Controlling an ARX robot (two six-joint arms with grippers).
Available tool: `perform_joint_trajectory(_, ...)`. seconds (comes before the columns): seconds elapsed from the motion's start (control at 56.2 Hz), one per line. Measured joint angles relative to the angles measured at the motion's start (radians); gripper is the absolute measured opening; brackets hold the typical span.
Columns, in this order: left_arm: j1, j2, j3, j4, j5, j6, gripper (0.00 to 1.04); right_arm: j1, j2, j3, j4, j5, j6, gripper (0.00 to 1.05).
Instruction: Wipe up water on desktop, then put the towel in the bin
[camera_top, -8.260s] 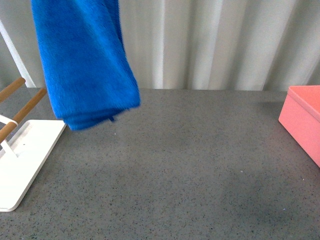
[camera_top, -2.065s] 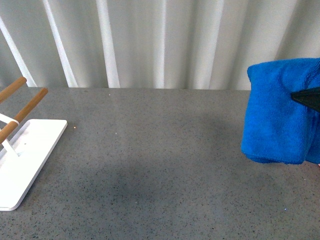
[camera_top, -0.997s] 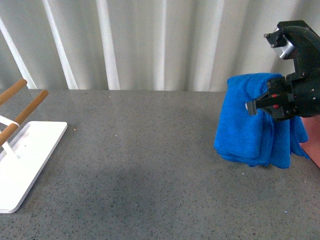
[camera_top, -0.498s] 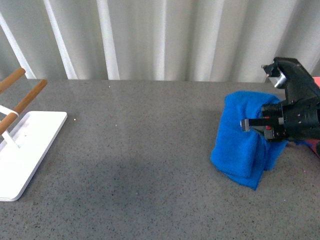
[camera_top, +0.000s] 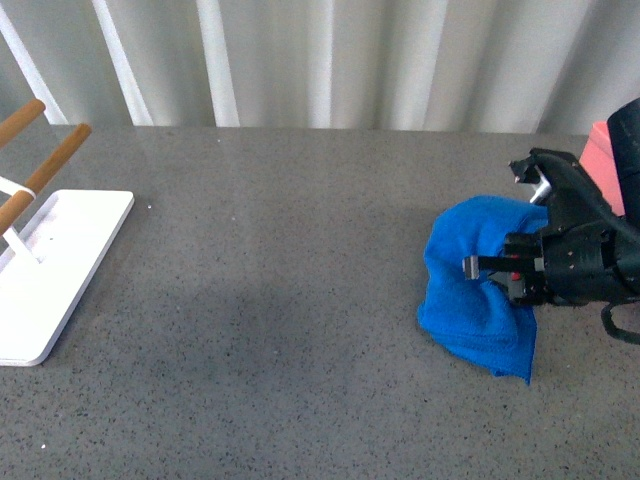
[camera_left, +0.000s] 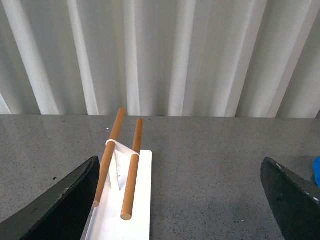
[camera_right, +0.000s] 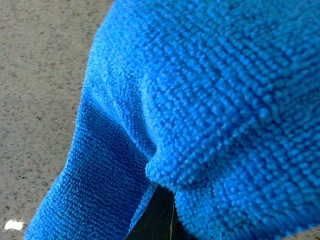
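Nearest: desktop (camera_top: 280, 400) bare and speckled; no water discernible on it.
Mid right: towel (camera_top: 470, 310) bunched down on desktop, lower folds touching surface. Earlier, it hung clear; then it was lowered to surface.
Right gripper (camera_top: 487, 270) clamped on towel's upper fold, held low.
Judgement: lowering done, wiping stroke due next; binning not begun.
Behind gripper: bin (camera_top: 606, 150), only edge in view.
Left: white rack (camera_top: 60, 250). Left gripper (camera_left: 179, 200) spread wide, holding nothing, facing rack.
Farthest: ribbed white wall (camera_top: 330, 60).
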Motion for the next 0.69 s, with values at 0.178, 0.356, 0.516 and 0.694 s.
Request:
perform_joint_trajectory(0.178,0.0,0.0,0.0,0.0,0.0,0.0,0.98,-0.069,0.003,0.013,-0.031,0.004,-0.018,0.04)
perform_joint_trajectory(0.356,0.0,0.0,0.0,0.0,0.0,0.0,0.98,-0.111,0.085,0.127,-0.082,-0.002,-0.061,0.04)
perform_joint_trajectory(0.516,0.0,0.0,0.0,0.0,0.0,0.0,0.98,-0.108,0.166,0.257,-0.113,-0.046,-0.093,0.04)
perform_joint_trajectory(0.694,0.0,0.0,0.0,0.0,0.0,0.0,0.98,-0.089,0.243,0.411,-0.174,-0.055,-0.15,0.04)
